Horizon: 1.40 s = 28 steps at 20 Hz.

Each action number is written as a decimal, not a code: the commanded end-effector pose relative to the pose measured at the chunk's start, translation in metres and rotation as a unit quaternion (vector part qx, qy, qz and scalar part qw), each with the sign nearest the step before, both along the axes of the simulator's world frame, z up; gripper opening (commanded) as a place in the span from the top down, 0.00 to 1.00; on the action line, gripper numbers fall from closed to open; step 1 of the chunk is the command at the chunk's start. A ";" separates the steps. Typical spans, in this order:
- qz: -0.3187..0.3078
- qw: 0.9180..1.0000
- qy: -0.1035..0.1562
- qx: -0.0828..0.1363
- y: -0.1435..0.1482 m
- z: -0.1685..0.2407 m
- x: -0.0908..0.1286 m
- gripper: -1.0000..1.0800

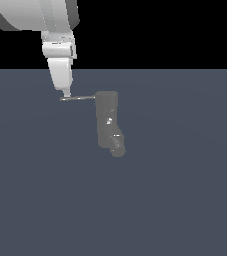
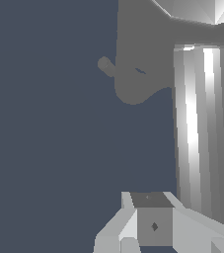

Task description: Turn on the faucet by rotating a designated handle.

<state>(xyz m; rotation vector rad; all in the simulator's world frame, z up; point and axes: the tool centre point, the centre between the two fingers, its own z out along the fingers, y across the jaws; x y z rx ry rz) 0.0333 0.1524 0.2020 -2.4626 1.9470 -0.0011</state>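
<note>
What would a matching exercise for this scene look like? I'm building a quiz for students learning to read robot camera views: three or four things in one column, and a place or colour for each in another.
Things
1. handle
2. spout
3. pincer
4. faucet

Descriptions
A. white, tapering down to the far end of the thin rod
B. dark grey upright column with small white glints
C. thin grey rod sticking out from the column's top toward the exterior view's left
D. short rounded stub at the column's lower end

Pairs: 1-C, 2-D, 3-A, 4-B
</note>
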 end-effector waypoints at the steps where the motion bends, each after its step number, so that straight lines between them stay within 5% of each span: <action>1: -0.001 1.000 0.001 -0.001 -0.003 0.000 -0.008 1.00; 28: -0.002 1.000 -0.001 -0.001 -0.021 0.000 -0.069 1.00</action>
